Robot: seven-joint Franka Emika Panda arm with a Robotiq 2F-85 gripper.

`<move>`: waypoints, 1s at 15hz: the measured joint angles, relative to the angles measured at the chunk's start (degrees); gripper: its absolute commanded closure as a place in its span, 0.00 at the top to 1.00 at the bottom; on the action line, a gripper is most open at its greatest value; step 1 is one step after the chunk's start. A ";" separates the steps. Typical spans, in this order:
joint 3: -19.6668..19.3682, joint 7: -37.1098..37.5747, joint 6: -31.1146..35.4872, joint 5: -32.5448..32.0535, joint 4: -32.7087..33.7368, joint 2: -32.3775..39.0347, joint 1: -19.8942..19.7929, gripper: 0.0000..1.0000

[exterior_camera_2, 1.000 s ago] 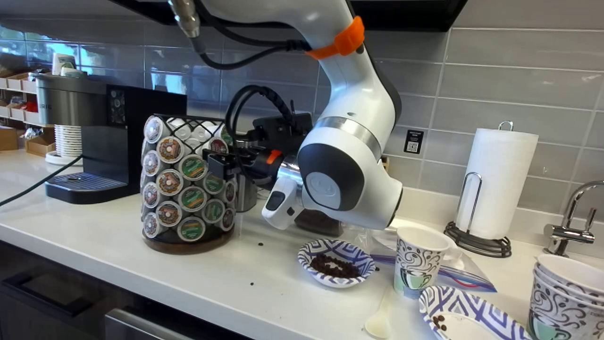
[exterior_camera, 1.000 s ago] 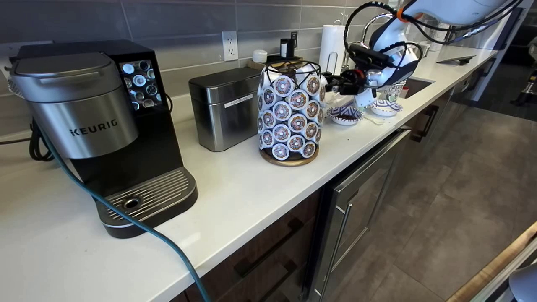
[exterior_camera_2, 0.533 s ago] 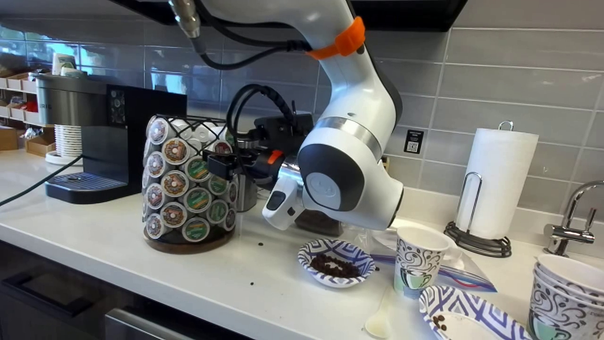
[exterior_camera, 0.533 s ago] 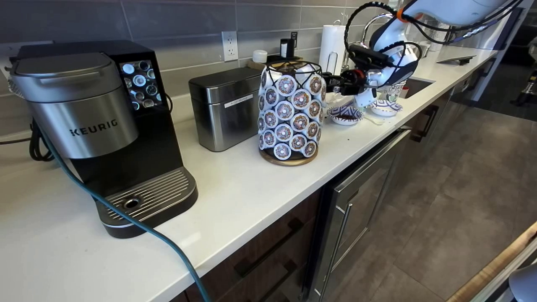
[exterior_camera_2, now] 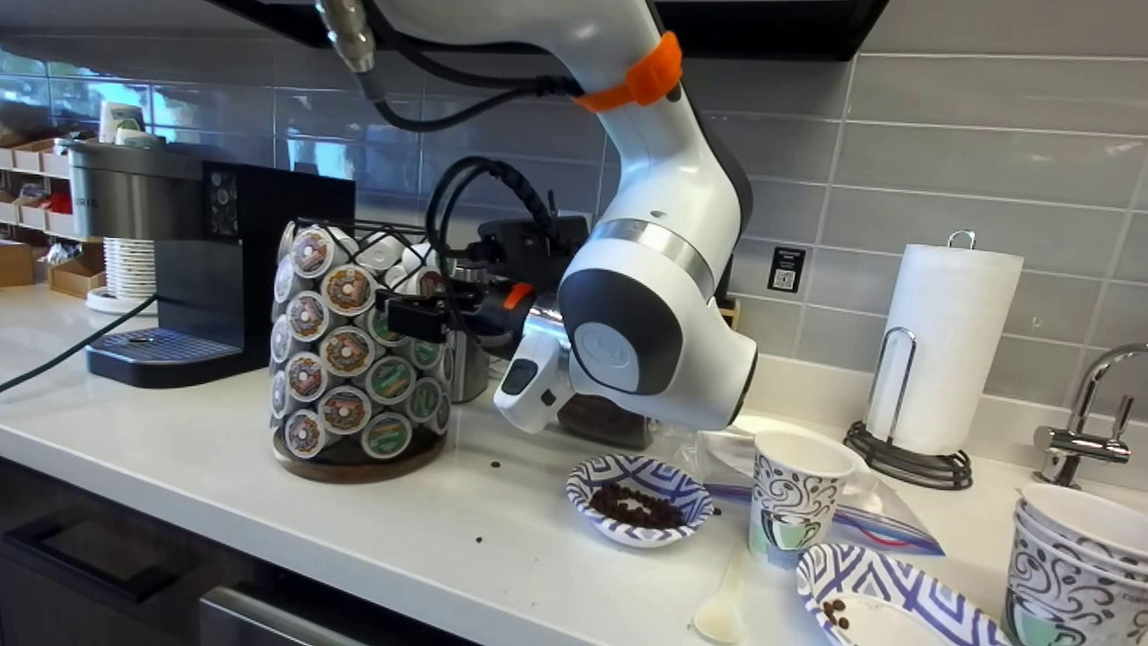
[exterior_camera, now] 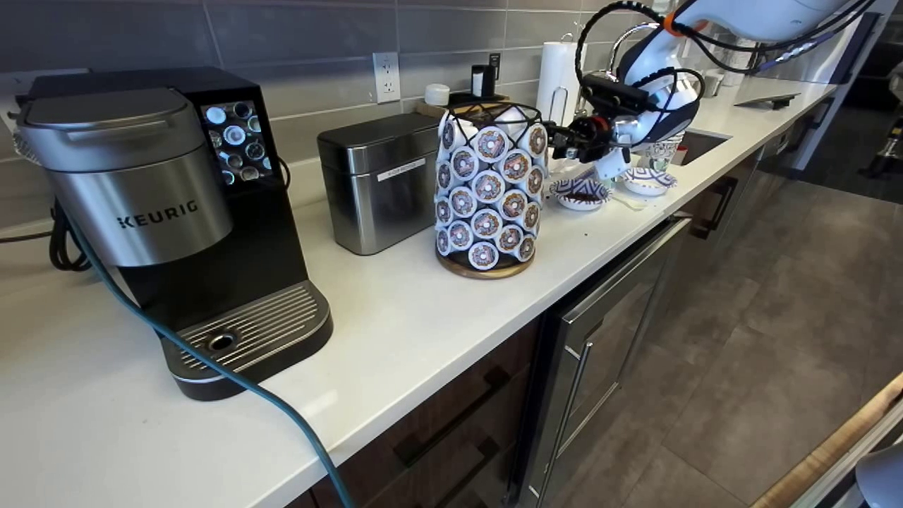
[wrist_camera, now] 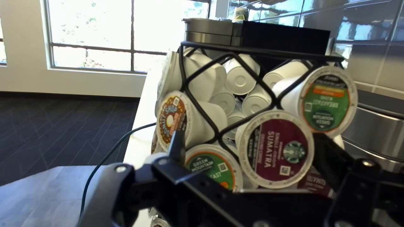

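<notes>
My gripper [wrist_camera: 252, 146] stands open at the upper part of a black wire pod rack [wrist_camera: 274, 101], its fingers [wrist_camera: 178, 148] spread wide. Between them, in the wrist view, is a coffee pod with a maroon Sumatra lid [wrist_camera: 276, 149]; the left finger is clearly apart from it, and the right finger is close by its edge. A green-lidded pod [wrist_camera: 206, 165] is partly covered by the left finger. Another green-lidded pod [wrist_camera: 326, 102] sits above the right one. A donut-print pod [wrist_camera: 172, 118] lies at the left. Both exterior views show the rack on its round wooden base [exterior_camera: 487, 271].
A Keurig coffee maker [exterior_camera: 162, 190] and a steel bin [exterior_camera: 381, 190] stand near the rack. On the arm's side are a bowl of dark beans [exterior_camera_2: 686, 489], a patterned cup [exterior_camera_2: 794, 502], a spoon [exterior_camera_2: 720, 615], stacked cups [exterior_camera_2: 1067, 574] and a paper towel roll [exterior_camera_2: 951, 350].
The rack has turned on its base, its pods shifting rightward in both exterior views. My arm has moved slightly left in both exterior views, and my jaws have opened.
</notes>
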 measured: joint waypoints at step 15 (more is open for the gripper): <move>-5.18 1.92 6.25 -14.06 -0.01 -7.17 0.37 1.00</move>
